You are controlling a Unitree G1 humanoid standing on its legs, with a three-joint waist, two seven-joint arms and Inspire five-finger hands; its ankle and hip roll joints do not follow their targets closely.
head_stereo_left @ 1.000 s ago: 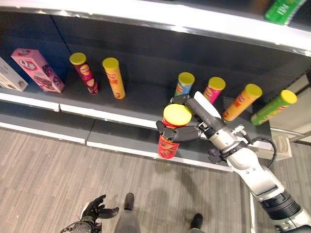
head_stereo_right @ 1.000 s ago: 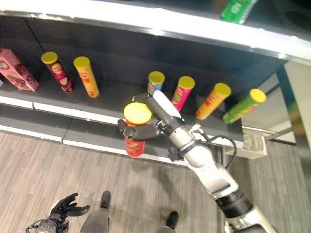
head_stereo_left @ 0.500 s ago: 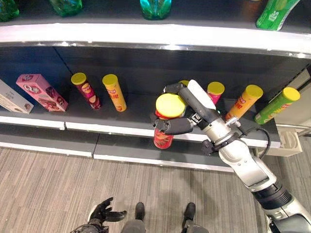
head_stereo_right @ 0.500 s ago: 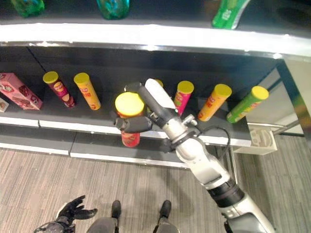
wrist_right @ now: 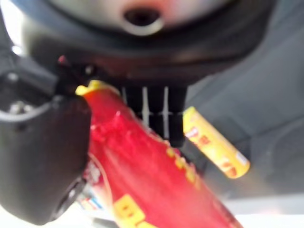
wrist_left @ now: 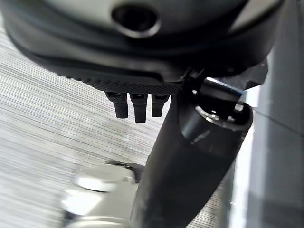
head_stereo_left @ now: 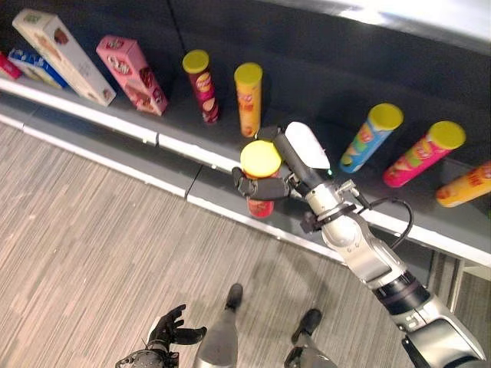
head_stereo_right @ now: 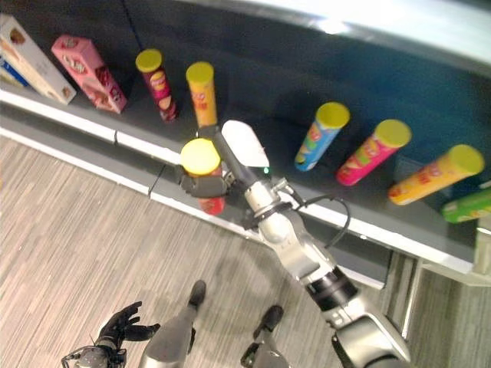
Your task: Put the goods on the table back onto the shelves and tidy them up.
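— Red cardboard, cylindrical, capped with a round yellow plastic lid: how is the red crisp tube (head_stereo_left: 260,178) seen from the left eye?

— It is gripped by the right hand (head_stereo_left: 270,186), dark fingers and thumb curled round its upper part, in front of the edge of the dark shelf board (head_stereo_left: 322,130). Behind it on that board a maroon tube with a yellow lid (head_stereo_left: 202,86) and an orange-yellow tube with a yellow lid (head_stereo_left: 248,97) are stood side by side; further along, a blue tube (head_stereo_left: 370,138) and a pink tube (head_stereo_left: 423,154) are seen. A flat-sided pink carton and a cream one are placed at the far end.

— And from the right eye?

— The left hand (head_stereo_right: 123,326) is seen low above the grey striped plank floor (head_stereo_right: 69,245), fingers spread and relaxed, nothing held.

— The left wrist view?

— Straight ribbed fingertips (wrist_left: 139,105) are shown over the streaked floor.

— The right wrist view?

— The glossy red tube (wrist_right: 156,185) is shown clamped between thumb and fingers, with the orange-yellow tube (wrist_right: 216,148) just beyond on the matte shelf.
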